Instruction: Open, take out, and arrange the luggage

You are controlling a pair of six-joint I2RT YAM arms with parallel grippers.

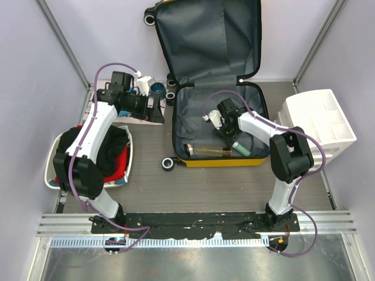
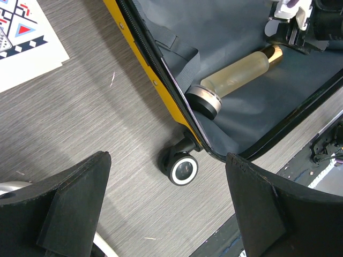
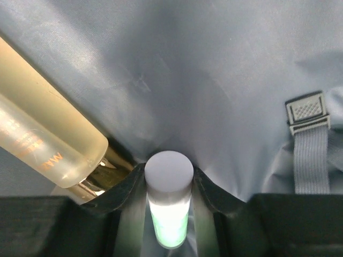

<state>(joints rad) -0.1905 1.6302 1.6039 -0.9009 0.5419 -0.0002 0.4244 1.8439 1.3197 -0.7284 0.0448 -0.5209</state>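
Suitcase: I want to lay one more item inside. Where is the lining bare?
Bare lining runs along the luggage far and left walls, beyond the frosted bottle. The near wall is crowded: that bottle, the green tube, and the right gripper around the tube.

Grey wood-grain table (image 1: 205, 187). White drawer unit (image 1: 319, 120) stood at right edge. White tray (image 1: 51, 171) sat at left edge, piled with black cloth (image 1: 111, 145) over red cloth (image 1: 120, 165). Dark teal cup (image 1: 157, 89) stood upright near back left. White printed sheet (image 2: 27, 43), red-blue triangle pattern, lay flat. Frosted bottle (image 2: 238, 72) lay on side, black-silver cap at one end, gold end just beside green tube (image 3: 169, 217). Tube wore white cap (image 3: 169, 171).
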